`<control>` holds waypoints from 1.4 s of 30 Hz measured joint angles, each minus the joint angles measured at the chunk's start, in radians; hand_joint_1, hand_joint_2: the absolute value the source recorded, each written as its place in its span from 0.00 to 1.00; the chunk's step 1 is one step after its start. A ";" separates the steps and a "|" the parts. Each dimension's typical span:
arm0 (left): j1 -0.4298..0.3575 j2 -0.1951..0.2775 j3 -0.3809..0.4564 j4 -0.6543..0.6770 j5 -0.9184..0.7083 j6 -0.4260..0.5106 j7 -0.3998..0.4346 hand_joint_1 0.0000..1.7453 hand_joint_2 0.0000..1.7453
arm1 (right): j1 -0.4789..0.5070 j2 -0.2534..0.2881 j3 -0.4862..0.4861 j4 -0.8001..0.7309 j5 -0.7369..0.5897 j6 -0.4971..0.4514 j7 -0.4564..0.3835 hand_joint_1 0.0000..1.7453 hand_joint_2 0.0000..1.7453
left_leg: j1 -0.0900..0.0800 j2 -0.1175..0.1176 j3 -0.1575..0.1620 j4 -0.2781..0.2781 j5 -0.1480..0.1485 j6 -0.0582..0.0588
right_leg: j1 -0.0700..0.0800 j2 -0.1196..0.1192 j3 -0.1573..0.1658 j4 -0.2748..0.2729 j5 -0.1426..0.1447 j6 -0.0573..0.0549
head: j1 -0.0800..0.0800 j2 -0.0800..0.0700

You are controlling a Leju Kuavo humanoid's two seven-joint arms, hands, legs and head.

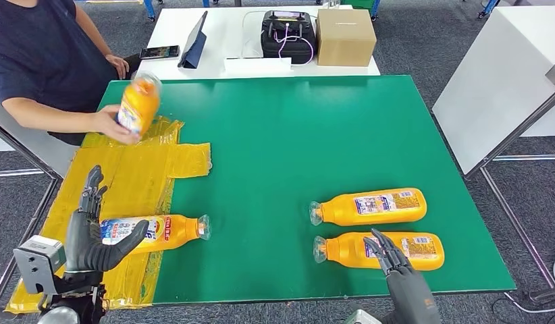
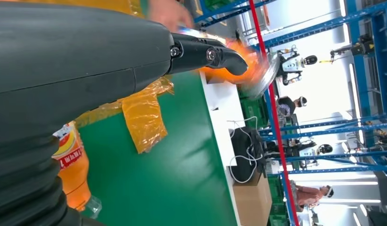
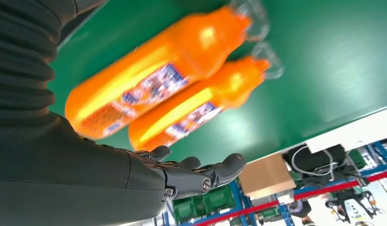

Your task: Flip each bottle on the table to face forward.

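Two orange bottles lie side by side at the right of the green table, caps pointing left: a far bottle [image 1: 369, 206] [image 3: 208, 101] and a near bottle [image 1: 379, 250] [image 3: 154, 73]. My right hand [image 1: 391, 260] [image 3: 182, 176] hovers open just over the near bottle, holding nothing. A third orange bottle [image 1: 153, 231] [image 2: 71, 169] lies on yellow plastic at the near left, cap to the right. My left hand [image 1: 92, 233] [image 2: 88, 56] stands open beside its base, thumb well above it. A person [image 1: 42, 61] holds a fourth bottle [image 1: 138, 104] above the far left.
Crumpled yellow plastic sheet [image 1: 136, 169] covers the table's left side. Behind the green mat [image 1: 295, 135] a white table carries a cardboard box [image 1: 345, 36], a black device [image 1: 287, 34], a tablet [image 1: 194, 44] and a phone [image 1: 159, 52]. Another white table [image 1: 504, 74] stands at right.
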State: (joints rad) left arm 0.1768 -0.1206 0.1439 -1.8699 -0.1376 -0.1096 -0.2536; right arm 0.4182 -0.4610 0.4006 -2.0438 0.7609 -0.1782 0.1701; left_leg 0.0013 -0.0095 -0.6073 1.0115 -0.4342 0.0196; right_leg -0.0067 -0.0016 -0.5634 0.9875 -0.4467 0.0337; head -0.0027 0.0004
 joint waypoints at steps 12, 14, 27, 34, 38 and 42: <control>0.035 -0.002 0.037 -0.014 0.046 -0.058 -0.008 0.00 1.00 | -0.055 0.039 -0.309 0.089 -0.003 0.228 -0.067 0.00 1.00 | 0.000 0.000 0.001 0.000 0.000 0.000 | 0.000 0.000 0.001 0.000 0.000 0.000 | 0.000 0.000; 0.044 -0.002 0.041 -0.021 0.052 -0.068 -0.010 0.00 1.00 | -0.065 0.039 -0.336 0.106 -0.005 0.248 -0.069 0.00 1.00 | 0.000 0.000 0.001 0.000 0.000 0.000 | 0.000 0.000 0.001 0.000 0.000 0.000 | 0.000 0.000; 0.066 -0.001 0.058 -0.041 0.066 -0.091 -0.020 0.00 1.00 | -0.112 0.032 -0.397 0.188 -0.015 0.309 -0.072 0.00 1.00 | 0.000 0.000 0.001 0.000 0.000 0.000 | 0.000 0.000 0.001 0.000 0.000 0.000 | 0.000 0.000; 0.066 -0.001 0.059 -0.042 0.070 -0.093 -0.021 0.00 1.00 | -0.123 0.029 -0.395 0.204 -0.016 0.319 -0.077 0.00 1.00 | 0.000 0.000 0.000 0.000 0.000 0.000 | 0.000 0.000 0.001 0.000 0.000 0.000 | 0.000 0.000; 0.066 -0.001 0.063 -0.042 0.073 -0.095 -0.026 0.00 1.00 | -0.162 0.028 -0.381 0.232 -0.017 0.345 -0.087 0.00 1.00 | 0.000 0.000 0.001 0.000 0.000 0.000 | 0.000 0.000 0.001 0.000 0.000 0.000 | 0.000 0.000; 0.066 0.000 0.071 -0.042 0.075 -0.096 -0.028 0.00 1.00 | -0.213 0.029 -0.345 0.279 -0.014 0.365 -0.088 0.00 1.00 | 0.000 0.000 0.001 0.000 0.001 0.000 | 0.000 0.000 0.002 0.000 0.000 0.000 | 0.000 0.000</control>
State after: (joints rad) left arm 0.2432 -0.1205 0.2149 -1.9123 -0.0625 -0.2057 -0.2817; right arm 0.2048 -0.4324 0.0555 -1.7649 0.7467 0.1864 0.0824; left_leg 0.0013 -0.0098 -0.6059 1.0115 -0.4337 0.0198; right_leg -0.0064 -0.0018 -0.5617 0.9875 -0.4465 0.0337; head -0.0027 0.0004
